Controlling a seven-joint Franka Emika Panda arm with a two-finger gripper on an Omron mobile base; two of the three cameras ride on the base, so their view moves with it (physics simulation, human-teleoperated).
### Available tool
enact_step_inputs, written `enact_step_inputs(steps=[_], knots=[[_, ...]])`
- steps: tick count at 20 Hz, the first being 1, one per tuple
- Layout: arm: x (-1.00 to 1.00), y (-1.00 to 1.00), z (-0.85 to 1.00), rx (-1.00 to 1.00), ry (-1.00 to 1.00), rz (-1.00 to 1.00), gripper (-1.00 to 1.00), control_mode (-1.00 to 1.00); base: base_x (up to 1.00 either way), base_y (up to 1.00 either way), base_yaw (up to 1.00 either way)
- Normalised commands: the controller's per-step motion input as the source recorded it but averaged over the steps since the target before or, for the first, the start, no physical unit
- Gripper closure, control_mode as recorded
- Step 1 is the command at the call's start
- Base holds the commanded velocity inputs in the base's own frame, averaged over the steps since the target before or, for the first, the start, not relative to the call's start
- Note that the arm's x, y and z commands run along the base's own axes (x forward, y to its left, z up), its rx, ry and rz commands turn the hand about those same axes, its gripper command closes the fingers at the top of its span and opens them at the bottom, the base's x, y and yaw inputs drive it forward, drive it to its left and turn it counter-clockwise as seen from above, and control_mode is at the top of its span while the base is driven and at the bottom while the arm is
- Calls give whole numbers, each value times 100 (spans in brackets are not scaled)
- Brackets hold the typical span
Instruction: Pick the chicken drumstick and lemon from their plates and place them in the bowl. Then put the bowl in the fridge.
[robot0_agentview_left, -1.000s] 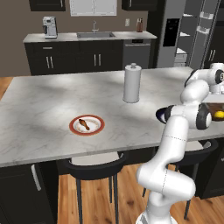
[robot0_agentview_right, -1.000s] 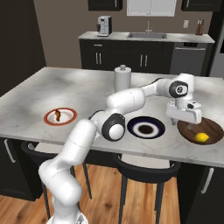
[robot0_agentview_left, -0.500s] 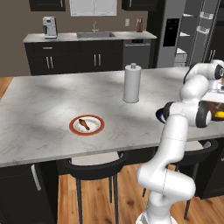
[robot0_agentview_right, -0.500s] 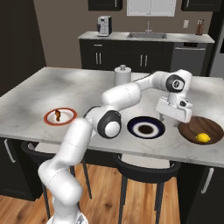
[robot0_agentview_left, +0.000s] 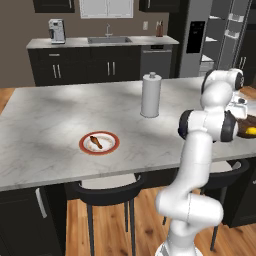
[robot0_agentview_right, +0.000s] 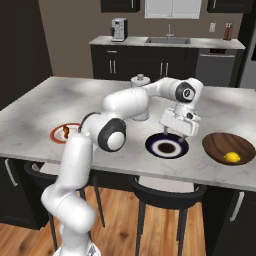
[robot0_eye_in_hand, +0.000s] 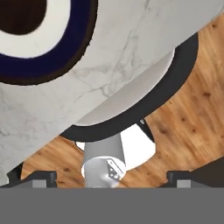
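Observation:
The chicken drumstick (robot0_agentview_left: 96, 142) (robot0_agentview_right: 65, 131) lies on the orange-rimmed plate (robot0_agentview_left: 111, 148) (robot0_agentview_right: 56, 135) near the island's front left. In the dark wooden bowl (robot0_agentview_right: 220, 142) (robot0_agentview_left: 248, 123) at the right end rests the yellow lemon (robot0_agentview_right: 231, 157) (robot0_agentview_left: 248, 132). Between them sits the navy-rimmed plate (robot0_agentview_right: 154, 148) (robot0_eye_in_hand: 52, 72) with nothing on it. My gripper (robot0_agentview_right: 181, 134) (robot0_eye_in_hand: 111, 177) hangs open over that plate's front edge, holding nothing. The grey fridge (robot0_agentview_left: 196, 40) stands at the back right, its white shelves showing.
A white paper towel roll (robot0_agentview_left: 151, 95) (robot0_agentview_right: 139, 97) stands upright mid-island behind the arm. Black stools (robot0_agentview_left: 107, 186) (robot0_agentview_right: 165, 192) (robot0_eye_in_hand: 131, 118) are tucked under the front edge. Dark cabinets, a sink and a coffee machine (robot0_agentview_left: 56, 31) line the back wall.
The open gripper has swung left, from over the bowl to above the navy plate. The lemon stays in the bowl; the drumstick has not moved.

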Motion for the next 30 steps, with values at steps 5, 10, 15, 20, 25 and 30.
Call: enact_step_inputs(steps=[5,10,15,20,25,30], knots=[[0,87,4,-4,5,2,-100,-100,0,0,0],[0,86,4,-7,3,16,-100,-100,0,0,0],[4,82,5,-7,0,14,-100,-100,0,0,0],[7,71,6,-1,6,13,-100,-100,0,0,0],[1,58,7,0,1,13,-100,-100,0,0,0],[0,58,9,2,0,14,-100,-100,0,0,0]])
